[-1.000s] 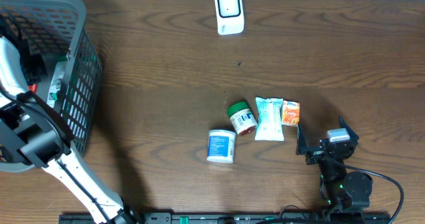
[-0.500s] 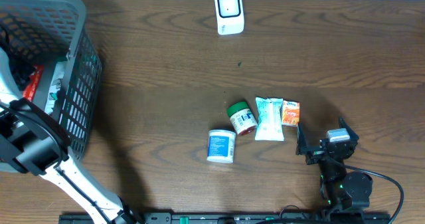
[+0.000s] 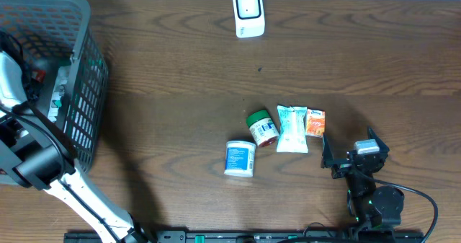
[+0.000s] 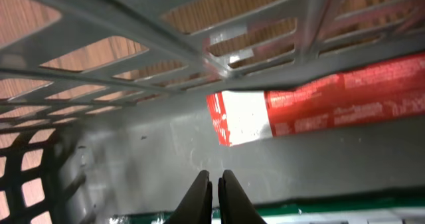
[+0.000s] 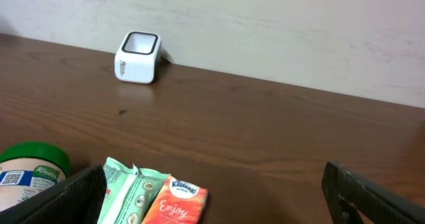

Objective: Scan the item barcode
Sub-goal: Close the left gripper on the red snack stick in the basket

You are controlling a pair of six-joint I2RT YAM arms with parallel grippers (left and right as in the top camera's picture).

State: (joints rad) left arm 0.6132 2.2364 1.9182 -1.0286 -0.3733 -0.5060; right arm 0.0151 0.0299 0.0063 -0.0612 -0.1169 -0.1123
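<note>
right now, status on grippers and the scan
Left gripper shut, down in the basket; red packet ahead, not gripped. Right gripper open, empty. Nothing at the scanner yet.

Even, soft light; left-wrist view perhaps blurred

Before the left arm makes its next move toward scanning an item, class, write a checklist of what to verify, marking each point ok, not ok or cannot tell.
1. Left gripper shut: ok.
2. An item caught between its fingers: cannot tell; they meet just above a green-edged pack.
3. Left gripper lifted out of the basket: not ok; it is inside, near the red packet.
4. Scanner unobstructed on the table: ok.
5. Right gripper open and away from the basket: ok.
</note>
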